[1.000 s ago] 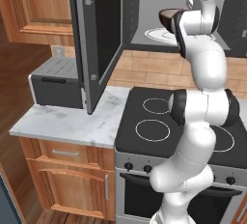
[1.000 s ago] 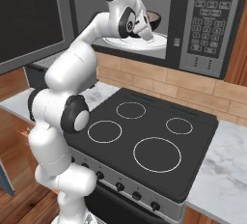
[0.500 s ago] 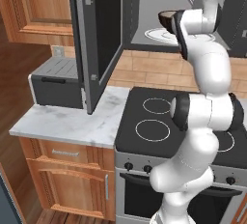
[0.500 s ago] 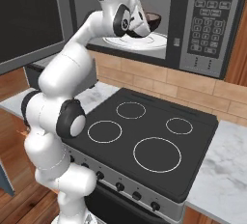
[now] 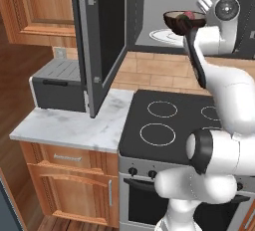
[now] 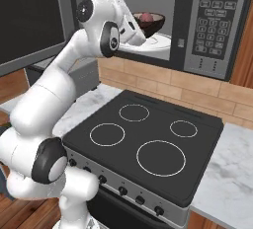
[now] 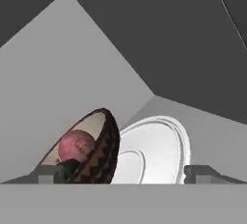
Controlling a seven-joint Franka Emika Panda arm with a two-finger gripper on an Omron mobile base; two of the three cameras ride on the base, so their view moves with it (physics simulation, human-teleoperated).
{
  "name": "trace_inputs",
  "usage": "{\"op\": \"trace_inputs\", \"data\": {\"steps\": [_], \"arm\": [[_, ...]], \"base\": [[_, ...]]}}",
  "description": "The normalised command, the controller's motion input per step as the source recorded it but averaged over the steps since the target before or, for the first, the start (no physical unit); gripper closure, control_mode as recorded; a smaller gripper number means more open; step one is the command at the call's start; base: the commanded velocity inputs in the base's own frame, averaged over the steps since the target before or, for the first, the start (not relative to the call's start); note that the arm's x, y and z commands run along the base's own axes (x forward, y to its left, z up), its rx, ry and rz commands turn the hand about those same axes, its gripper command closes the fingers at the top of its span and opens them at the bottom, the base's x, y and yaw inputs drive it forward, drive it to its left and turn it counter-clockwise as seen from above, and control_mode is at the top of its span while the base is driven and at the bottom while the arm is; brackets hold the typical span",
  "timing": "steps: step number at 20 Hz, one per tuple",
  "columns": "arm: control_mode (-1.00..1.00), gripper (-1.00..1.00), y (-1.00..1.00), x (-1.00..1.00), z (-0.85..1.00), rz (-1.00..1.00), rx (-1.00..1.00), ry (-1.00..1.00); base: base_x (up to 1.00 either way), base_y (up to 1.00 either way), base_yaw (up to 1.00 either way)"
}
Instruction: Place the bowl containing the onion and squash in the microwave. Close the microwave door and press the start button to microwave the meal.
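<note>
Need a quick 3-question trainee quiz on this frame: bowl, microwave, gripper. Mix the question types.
1. True or false: the microwave door is shut.
2. Which vegetable shows as a reddish-purple ball inside the bowl?
A) squash
B) onion
C) neither
3. Fill in: the gripper's jaws stand ____, one fingertip at the bowl's rim, the other across the white turntable plate.

Key
1. False. It swings out wide to the left of the microwave, whose cavity is exposed.
2. B. The onion sits against the tan inner face.
3. Open. In the right base view the bowl is inside the cavity above the plate.
</note>
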Motion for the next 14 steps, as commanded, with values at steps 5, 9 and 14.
{"op": "trace_inputs", "data": {"steps": [5,9,14], "arm": [[-1.00,-1.00,0.05,-1.00,0.14,0.24,-0.28,0.00],[-1.00,-1.00,0.18,-1.00,0.24,0.30,-0.37,0.00],[-1.00,-1.00,0.53,-1.00,0.16,0.31,-0.60,0.05]], "base": [[0.00,0.00,0.00],[0.00,0.00,0.00],[0.00,0.00,0.00]]}}
